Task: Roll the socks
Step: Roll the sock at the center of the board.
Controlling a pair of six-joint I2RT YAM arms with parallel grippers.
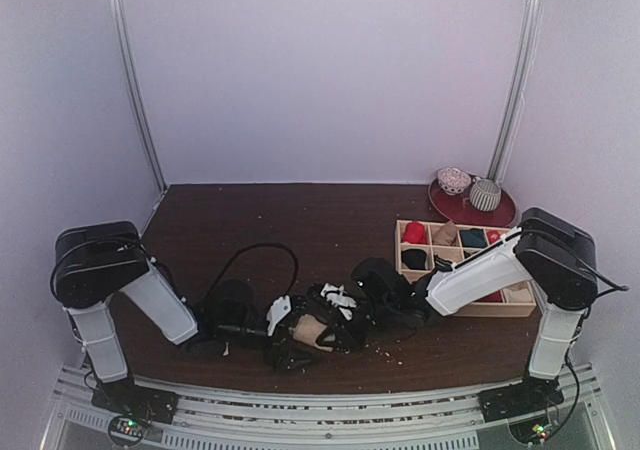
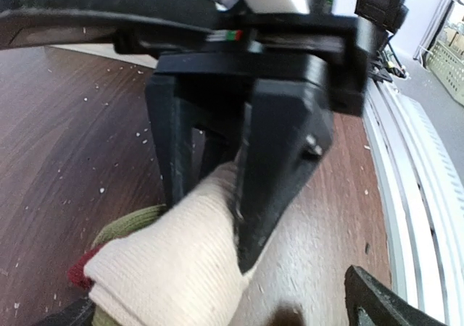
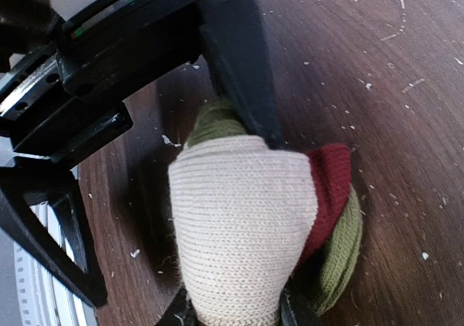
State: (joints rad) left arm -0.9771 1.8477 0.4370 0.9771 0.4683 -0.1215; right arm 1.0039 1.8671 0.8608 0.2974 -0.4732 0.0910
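— On the brown table (image 3: 391, 65), near its front edge, where is the sock?
— The cream sock (image 3: 239, 224) lies there as a roll, with green and dark red parts around it, between both arms.
— What does the right gripper (image 2: 210, 228) do?
— It pinches the roll, one finger on each side.
— And the left gripper (image 3: 181, 219)?
— Its fingers are spread wide, one just at the roll's edge.
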